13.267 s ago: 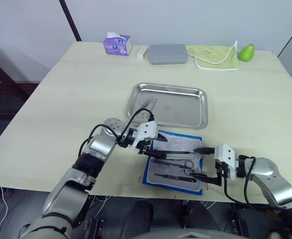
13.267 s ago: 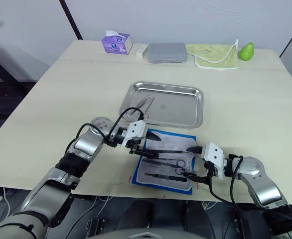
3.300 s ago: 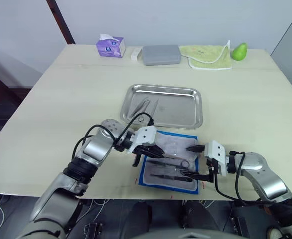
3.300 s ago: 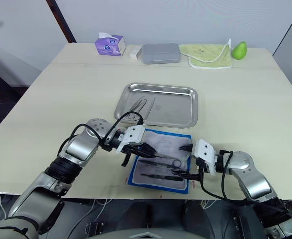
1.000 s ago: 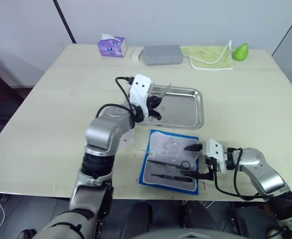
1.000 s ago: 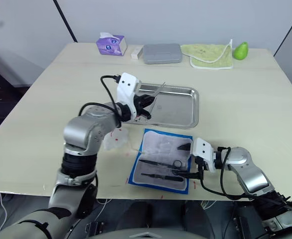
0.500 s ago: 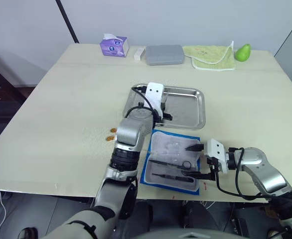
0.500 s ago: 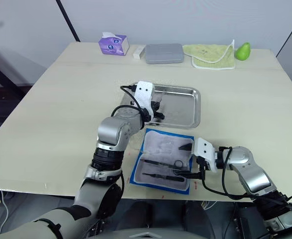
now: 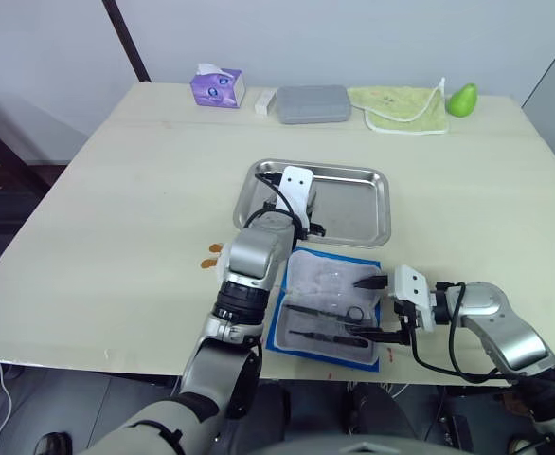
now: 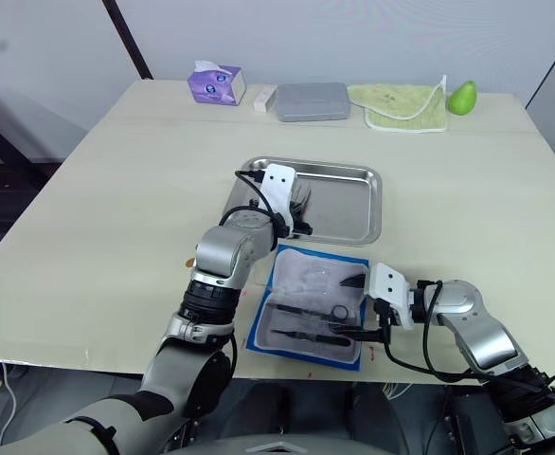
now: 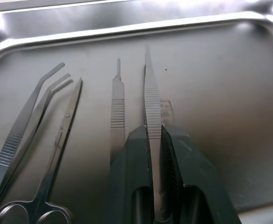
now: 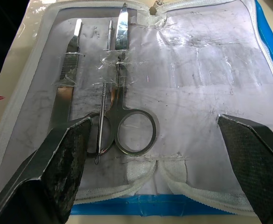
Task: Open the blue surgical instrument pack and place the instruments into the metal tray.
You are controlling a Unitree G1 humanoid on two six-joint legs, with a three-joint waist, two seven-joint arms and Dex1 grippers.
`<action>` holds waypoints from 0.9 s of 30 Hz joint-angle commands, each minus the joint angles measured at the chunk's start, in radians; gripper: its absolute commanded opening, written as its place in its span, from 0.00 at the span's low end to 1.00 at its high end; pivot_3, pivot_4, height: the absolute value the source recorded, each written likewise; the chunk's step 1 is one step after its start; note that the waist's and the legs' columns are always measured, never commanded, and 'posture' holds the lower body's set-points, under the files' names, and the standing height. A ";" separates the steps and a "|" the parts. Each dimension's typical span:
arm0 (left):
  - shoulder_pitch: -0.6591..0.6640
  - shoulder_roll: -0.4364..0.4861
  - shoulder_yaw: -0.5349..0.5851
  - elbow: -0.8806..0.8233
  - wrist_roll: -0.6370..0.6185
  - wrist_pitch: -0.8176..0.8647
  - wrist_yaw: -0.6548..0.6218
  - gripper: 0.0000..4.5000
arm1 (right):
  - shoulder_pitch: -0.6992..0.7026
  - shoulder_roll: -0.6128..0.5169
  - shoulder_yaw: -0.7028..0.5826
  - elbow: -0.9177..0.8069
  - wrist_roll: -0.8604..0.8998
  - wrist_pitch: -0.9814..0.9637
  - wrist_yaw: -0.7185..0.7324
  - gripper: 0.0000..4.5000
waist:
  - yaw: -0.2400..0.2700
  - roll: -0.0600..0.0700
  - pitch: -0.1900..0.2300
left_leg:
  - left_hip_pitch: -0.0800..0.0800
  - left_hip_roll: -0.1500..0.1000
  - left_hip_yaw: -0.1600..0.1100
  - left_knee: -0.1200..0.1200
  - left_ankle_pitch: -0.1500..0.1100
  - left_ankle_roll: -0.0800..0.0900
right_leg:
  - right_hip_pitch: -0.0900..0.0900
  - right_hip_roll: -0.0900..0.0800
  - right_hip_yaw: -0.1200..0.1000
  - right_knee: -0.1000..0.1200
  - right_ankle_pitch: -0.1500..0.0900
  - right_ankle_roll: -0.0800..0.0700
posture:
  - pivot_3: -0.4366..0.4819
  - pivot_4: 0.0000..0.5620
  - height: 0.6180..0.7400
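Observation:
The metal tray (image 9: 353,204) lies mid-table. My left gripper (image 11: 155,128) is down in its near-left part, shut on straight forceps (image 11: 150,93) that point along the tray floor. Beside them in the tray lie bent tweezers (image 11: 27,123), scissors (image 11: 57,154) and a slim handle (image 11: 117,109). The blue surgical instrument pack (image 9: 327,305) lies open just in front of the tray, its clear inner sheet up. Scissors (image 12: 127,126) and a flat tool (image 12: 67,88) rest in it. My right gripper (image 9: 367,305) stands open at the pack's right edge, fingers (image 12: 66,163) spread wide over the sheet.
Along the table's far edge stand a purple tissue box (image 9: 217,87), a small white item (image 9: 265,100), a grey case (image 9: 313,103), a green cloth (image 9: 398,107) and a green pear (image 9: 463,99). Small orange scraps (image 9: 211,254) lie left of my left arm.
My left gripper has come down from above the tray's left side into the tray, still holding the forceps. The right gripper and the pack have stayed put.

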 commanded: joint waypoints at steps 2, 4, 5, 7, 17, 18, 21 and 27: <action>-0.002 -0.004 -0.004 -0.015 0.011 -0.003 0.003 0.01 | 0.057 -0.029 0.051 0.070 -0.048 0.071 0.010 1.00 | 0.000 0.000 0.000 | 0.000 0.000 0.000 0.000 0.000 0.000 | 0.000 0.000 0.000 0.000 0.000 0.000 | 0.48 0.27 1.00; 0.003 -0.002 -0.004 -0.013 0.015 0.000 0.002 0.01 | 0.058 -0.029 0.051 0.069 -0.048 0.072 0.011 1.00 | 0.000 0.000 0.000 | 0.000 0.000 0.000 0.000 0.000 0.000 | 0.000 0.000 0.000 0.000 0.000 0.000 | 0.48 0.27 1.00; 0.004 -0.002 -0.005 -0.012 0.016 0.000 0.000 0.01 | 0.058 -0.029 0.051 0.068 -0.048 0.073 0.011 1.00 | 0.000 0.000 0.000 | 0.000 0.000 0.000 0.000 0.000 0.000 | 0.000 0.000 0.000 0.000 0.000 0.000 | 0.48 0.27 1.00; 0.006 -0.002 -0.005 -0.012 0.017 0.004 -0.001 0.10 | 0.058 -0.029 0.051 0.068 -0.048 0.073 0.011 1.00 | 0.000 0.000 0.000 | 0.000 0.000 0.000 0.000 0.000 0.000 | 0.000 0.000 0.000 0.000 0.000 0.000 | 0.48 0.27 1.00; 0.037 0.016 0.005 -0.118 -0.044 -0.014 -0.093 0.72 | 0.065 -0.033 0.045 0.063 -0.044 0.070 0.012 1.00 | 0.000 0.000 0.000 | 0.000 0.000 0.000 0.000 0.000 0.000 | 0.000 0.000 0.000 0.000 0.000 0.000 | 0.48 0.27 1.00; 0.046 0.041 -0.013 -0.154 -0.055 -0.021 -0.134 0.72 | 0.065 -0.033 0.043 0.062 -0.043 0.068 0.012 1.00 | 0.000 0.000 0.000 | 0.000 0.000 0.000 0.000 0.000 0.000 | 0.000 0.000 0.000 0.000 0.000 0.000 | 0.48 0.27 1.00; 0.111 0.108 -0.008 -0.282 -0.176 -0.088 -0.332 0.72 | 0.067 -0.033 0.037 0.062 -0.039 0.063 0.014 1.00 | -0.002 0.001 0.001 | -0.001 0.000 0.000 0.000 0.002 -0.004 | -0.001 0.000 0.000 0.000 0.000 0.000 | 0.48 0.27 1.00; 0.231 0.284 0.041 -0.385 -0.361 -0.341 -0.741 0.72 | 0.063 -0.026 0.029 0.065 -0.029 0.055 0.013 1.00 | -0.002 0.002 0.001 | -0.001 0.001 0.001 0.000 0.003 -0.005 | 0.000 -0.001 0.000 0.000 0.000 0.000 | 0.48 0.27 1.00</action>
